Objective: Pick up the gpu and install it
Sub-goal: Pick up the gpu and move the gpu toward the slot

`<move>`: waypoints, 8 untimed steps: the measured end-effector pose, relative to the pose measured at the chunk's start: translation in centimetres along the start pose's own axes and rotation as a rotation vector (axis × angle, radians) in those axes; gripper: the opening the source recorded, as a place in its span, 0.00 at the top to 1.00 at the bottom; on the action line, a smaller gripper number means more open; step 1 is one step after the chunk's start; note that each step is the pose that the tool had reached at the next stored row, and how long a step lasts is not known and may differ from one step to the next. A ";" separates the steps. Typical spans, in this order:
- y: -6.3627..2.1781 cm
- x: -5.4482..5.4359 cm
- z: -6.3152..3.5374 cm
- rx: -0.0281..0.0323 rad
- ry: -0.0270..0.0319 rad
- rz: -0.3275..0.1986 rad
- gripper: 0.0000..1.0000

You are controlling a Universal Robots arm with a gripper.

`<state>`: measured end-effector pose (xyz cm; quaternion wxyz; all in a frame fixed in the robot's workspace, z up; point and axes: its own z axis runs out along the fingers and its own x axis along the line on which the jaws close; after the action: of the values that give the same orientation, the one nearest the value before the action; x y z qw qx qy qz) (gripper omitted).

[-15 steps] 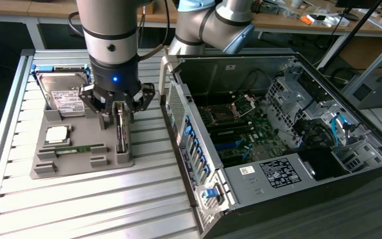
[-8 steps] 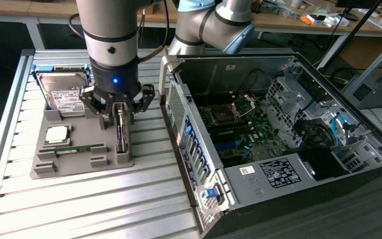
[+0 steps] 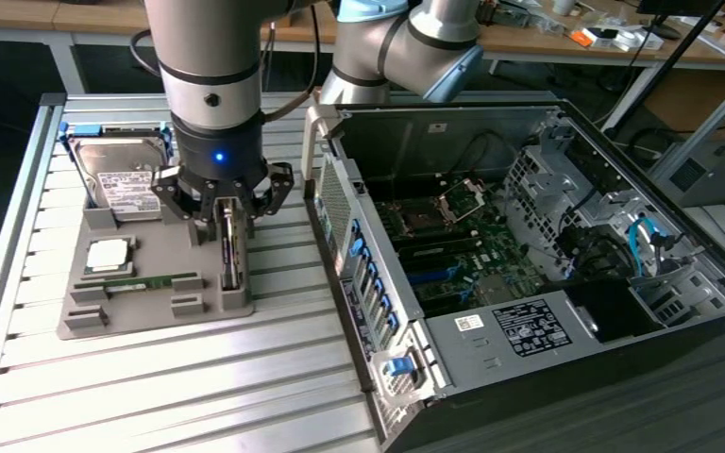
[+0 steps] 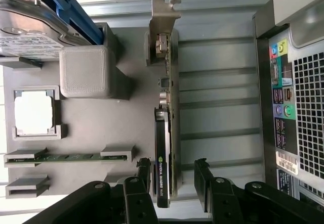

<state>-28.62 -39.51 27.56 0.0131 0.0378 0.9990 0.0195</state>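
Observation:
The gpu (image 3: 229,253) is a thin dark card with a silvery bracket, standing on edge in a slot of the grey holder tray (image 3: 148,319). My gripper (image 3: 227,215) hangs straight over its end farthest from the bracket. In the wrist view the gpu (image 4: 164,133) runs away from the camera, its metal bracket at the far end. The gripper (image 4: 172,177) is open with one black finger (image 4: 144,176) close beside the card and the other finger (image 4: 201,177) a gap away, so the card sits between them, not clamped.
On the same tray lie a silver hard drive (image 3: 124,175) in a blue cradle, a square processor chip (image 3: 109,253) and a green memory stick (image 3: 143,281). The open computer case (image 3: 527,264) stands close on the exterior view's right, its rear panel (image 4: 298,82) beside the tray.

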 end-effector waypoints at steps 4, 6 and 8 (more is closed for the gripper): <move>-0.01 0.0 0.21 0.0002 0.0000 0.000 0.52; -0.01 0.0 0.29 0.0003 0.0000 0.000 0.52; -0.01 0.0 0.37 0.0002 0.0000 0.000 0.52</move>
<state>-28.62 -39.51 27.19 0.0131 0.0378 0.9990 0.0194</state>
